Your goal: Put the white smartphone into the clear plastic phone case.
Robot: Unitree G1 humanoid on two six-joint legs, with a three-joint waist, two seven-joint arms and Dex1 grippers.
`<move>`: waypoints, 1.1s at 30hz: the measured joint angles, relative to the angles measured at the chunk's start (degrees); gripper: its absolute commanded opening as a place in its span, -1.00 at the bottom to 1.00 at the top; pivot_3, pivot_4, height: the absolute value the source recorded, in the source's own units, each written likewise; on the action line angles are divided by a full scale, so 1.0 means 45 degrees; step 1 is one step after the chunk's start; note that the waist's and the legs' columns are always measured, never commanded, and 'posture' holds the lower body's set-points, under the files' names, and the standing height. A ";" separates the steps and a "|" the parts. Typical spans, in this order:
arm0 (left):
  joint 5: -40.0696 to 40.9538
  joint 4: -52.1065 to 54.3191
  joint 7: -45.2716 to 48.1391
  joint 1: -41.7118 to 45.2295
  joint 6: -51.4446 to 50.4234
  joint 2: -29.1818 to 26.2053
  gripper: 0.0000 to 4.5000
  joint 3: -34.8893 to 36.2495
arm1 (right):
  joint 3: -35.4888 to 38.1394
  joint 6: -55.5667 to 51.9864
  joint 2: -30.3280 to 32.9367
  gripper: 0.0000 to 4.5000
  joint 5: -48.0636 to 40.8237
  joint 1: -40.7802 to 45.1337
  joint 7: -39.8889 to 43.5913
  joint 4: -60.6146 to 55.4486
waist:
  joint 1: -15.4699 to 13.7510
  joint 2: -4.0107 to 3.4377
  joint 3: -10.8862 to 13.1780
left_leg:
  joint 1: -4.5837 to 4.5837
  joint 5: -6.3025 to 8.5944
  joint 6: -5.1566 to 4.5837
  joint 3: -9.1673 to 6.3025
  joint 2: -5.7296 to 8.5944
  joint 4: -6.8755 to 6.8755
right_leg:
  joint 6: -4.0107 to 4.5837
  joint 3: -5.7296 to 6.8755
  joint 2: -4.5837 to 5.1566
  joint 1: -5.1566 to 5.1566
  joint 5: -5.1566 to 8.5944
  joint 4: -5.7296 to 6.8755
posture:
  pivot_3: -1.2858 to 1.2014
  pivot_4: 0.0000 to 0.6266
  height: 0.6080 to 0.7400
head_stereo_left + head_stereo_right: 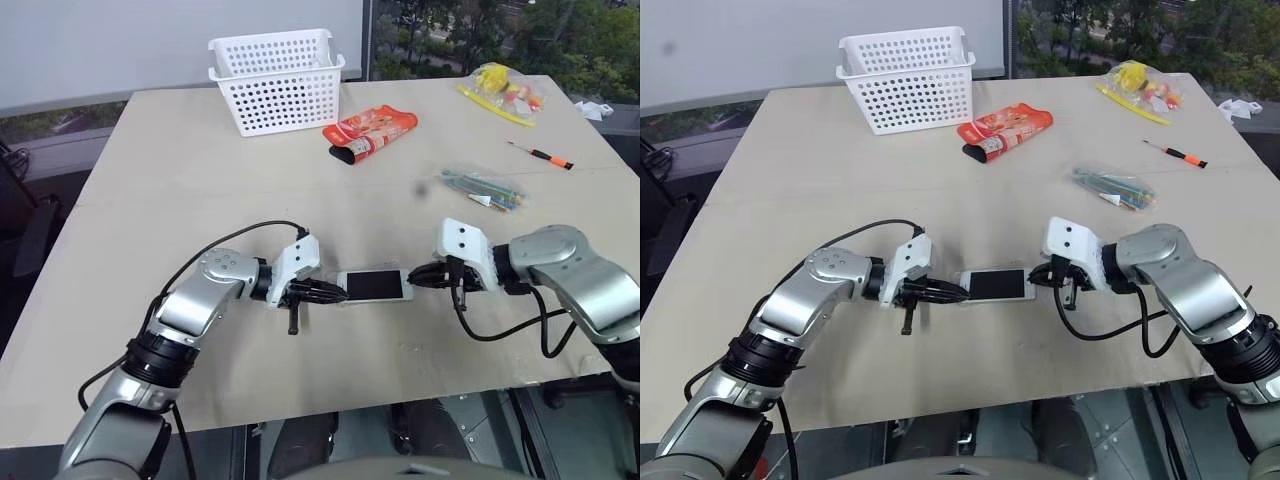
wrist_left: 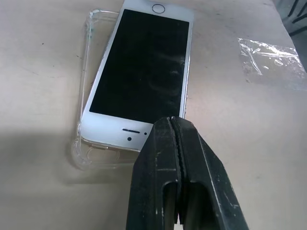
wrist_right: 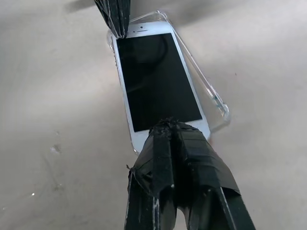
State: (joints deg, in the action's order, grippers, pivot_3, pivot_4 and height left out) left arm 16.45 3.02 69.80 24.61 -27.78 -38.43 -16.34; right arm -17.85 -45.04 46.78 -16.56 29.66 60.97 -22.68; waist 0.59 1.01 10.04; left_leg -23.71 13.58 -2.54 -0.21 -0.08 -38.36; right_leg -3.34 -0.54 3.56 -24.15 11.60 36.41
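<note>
My left fingers and right fingers, both pressed together, push the white smartphone. It sits crooked on the clear plastic phone case; pushing harder could slide it off.

The right hand covers the white smartphone's near end; the clear plastic phone case is partly hidden beneath it.

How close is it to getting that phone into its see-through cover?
Partly there: the white smartphone lies skewed over the clear plastic phone case, one case edge showing beside it. The shut left gripper and right gripper each press one end. Left: squaring and seating it fully.
</note>
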 measured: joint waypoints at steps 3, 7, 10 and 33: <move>-0.0015 -0.0194 0.0063 0.0018 0.0211 0.0049 -1.00 -0.0018 | 0.0042 -0.0155 0.0274 -0.98 -0.0375 -0.0191 0.0309 -0.0263 | -0.0008 0.0000 -0.0001 | 0.0001 0.0000 0.0000 0.0001 0.0000 0.0000 | 0.0000 0.0000 0.0001 0.0002 0.0000 0.0000 | 0.03 -0.52 1.00; -0.0051 -0.0370 0.0109 0.0057 0.0367 0.0068 -1.00 -0.0031 | -0.0079 -0.0240 0.0548 -0.98 -0.0530 -0.0306 0.0645 -0.0374 | -0.0003 0.0001 -0.0005 | 0.0010 0.0000 0.0000 0.0004 -0.0001 -0.0004 | 0.0016 -0.0003 0.0002 0.0009 0.0010 0.0000 | 0.03 -0.52 1.00; -0.0100 -0.0410 0.0123 0.0078 0.0428 0.0069 -1.00 -0.0059 | -0.0490 -0.0275 0.0534 -0.98 -0.0540 -0.0300 0.0846 -0.0456 | -0.0003 0.0001 -0.0009 | 0.0019 0.0000 0.0000 0.0001 -0.0001 -0.0005 | 0.0017 -0.0001 0.0001 0.0016 0.0011 0.0002 | 0.03 -0.52 1.00; -0.0161 -0.0427 0.0029 0.0155 0.0372 0.0112 -1.00 -0.0262 | -0.2136 -0.0228 -0.1152 -0.98 0.1393 0.0801 -0.0552 0.0891 | 0.0007 0.0005 -0.0014 | 0.0020 0.0000 0.0000 0.0001 -0.0001 -0.0010 | 0.0017 -0.0001 -0.0001 0.0018 0.0010 0.0006 | 0.03 -0.52 1.00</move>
State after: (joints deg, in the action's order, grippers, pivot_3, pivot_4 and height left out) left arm 15.72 1.10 69.93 25.31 -26.11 -37.93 -17.52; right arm -27.46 -46.07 41.59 -10.29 33.26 58.48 -18.68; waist 0.62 1.03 9.98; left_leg -23.62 13.58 -2.54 -0.20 -0.08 -38.41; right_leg -3.27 -0.55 3.55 -24.07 11.64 36.44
